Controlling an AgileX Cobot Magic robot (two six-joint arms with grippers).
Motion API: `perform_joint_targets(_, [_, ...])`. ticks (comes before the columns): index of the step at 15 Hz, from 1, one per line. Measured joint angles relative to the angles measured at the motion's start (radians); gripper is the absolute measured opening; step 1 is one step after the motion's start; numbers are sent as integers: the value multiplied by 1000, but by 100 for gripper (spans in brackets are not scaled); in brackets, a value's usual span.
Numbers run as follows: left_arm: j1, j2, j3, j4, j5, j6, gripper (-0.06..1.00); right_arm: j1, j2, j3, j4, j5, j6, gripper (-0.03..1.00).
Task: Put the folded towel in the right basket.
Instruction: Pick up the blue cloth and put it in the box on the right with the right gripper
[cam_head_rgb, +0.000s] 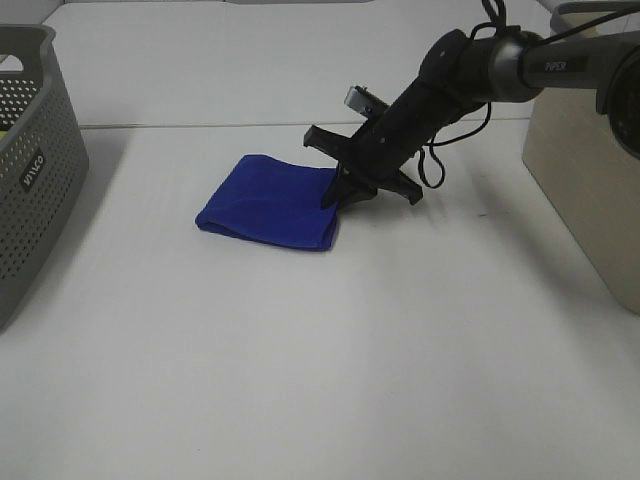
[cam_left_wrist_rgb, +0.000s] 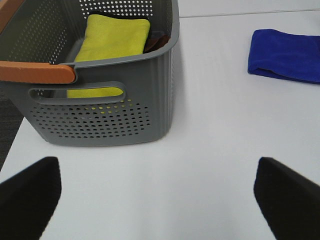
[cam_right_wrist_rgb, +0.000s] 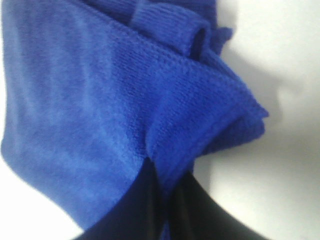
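The right tool (cam_head_rgb: 336, 194) was pinched shut on one edge of the blue towel (cam_head_rgb: 268, 203), which lay on the white worktop (cam_head_rgb: 300, 360). The left tool (cam_left_wrist_rgb: 159, 192) was wide open near the grey basket (cam_left_wrist_rgb: 125, 117).

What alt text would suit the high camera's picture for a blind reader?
A black robot arm's pincer grips the right edge of a folded blue towel on a white table. A grey basket stands at left, a beige basket at right.

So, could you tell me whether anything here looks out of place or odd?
Nothing looks spilled or damaged. The only irregularity is the towel: its edge is bunched up where the right gripper pinches it, so the fold looks slightly rumpled there.
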Motion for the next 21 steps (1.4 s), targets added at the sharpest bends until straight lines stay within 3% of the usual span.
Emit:
perform_joint_targets(2, [0,0,0,0,0,0,97,0,-51,-60,-2,75,-18,4])
perform_joint_targets(3, [0,0,0,0,0,0,97,0,-105,-158,-4,168,-26,4])
perform_joint_targets(6, [0,0,0,0,0,0,97,-7,-160,-294,-55,313,-25,4])
perform_joint_targets(8, [0,0,0,0,0,0,97,-33,-187,-374,-72,361,-16,4])
perform_joint_targets(11, [0,0,0,0,0,0,97,-166,-277,-477,-81,366,16,4])
perform_joint_targets(17, [0,0,0,0,0,0,97,-524,-504,-487,-173,371,29,4])
perform_joint_targets(21, [0,0,0,0,0,0,97,-651,-545,-486,-190,373,29,4])
